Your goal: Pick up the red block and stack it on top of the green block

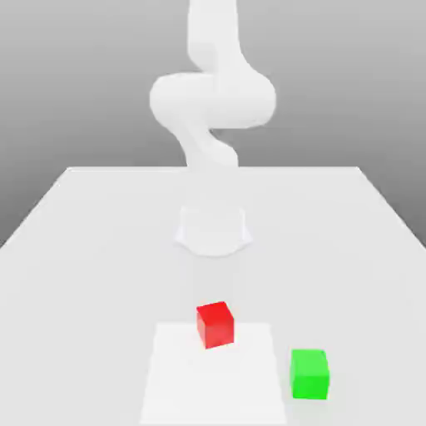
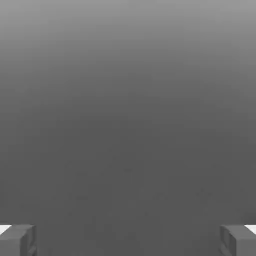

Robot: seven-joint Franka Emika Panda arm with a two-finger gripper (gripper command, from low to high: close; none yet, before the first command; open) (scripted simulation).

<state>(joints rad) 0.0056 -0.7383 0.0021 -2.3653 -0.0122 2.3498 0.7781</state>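
- Claw (image 2: 128,241) had its 2 fingers wide apart in the hand view, with plain grey between them
- Red block (image 1: 215,325) sat on the bench (image 1: 100,291), over the far edge of a white square (image 1: 213,383), slightly turned
- Green block (image 1: 309,374) sat on the bench just beside the white square, towards the exterior view's right, nearer the camera than the red block and apart from it
- White arm (image 1: 213,100) rose from its base (image 1: 213,231) beyond both blocks

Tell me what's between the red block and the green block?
Just bare surface: in the exterior view, nothing stands between the red block and the green block.
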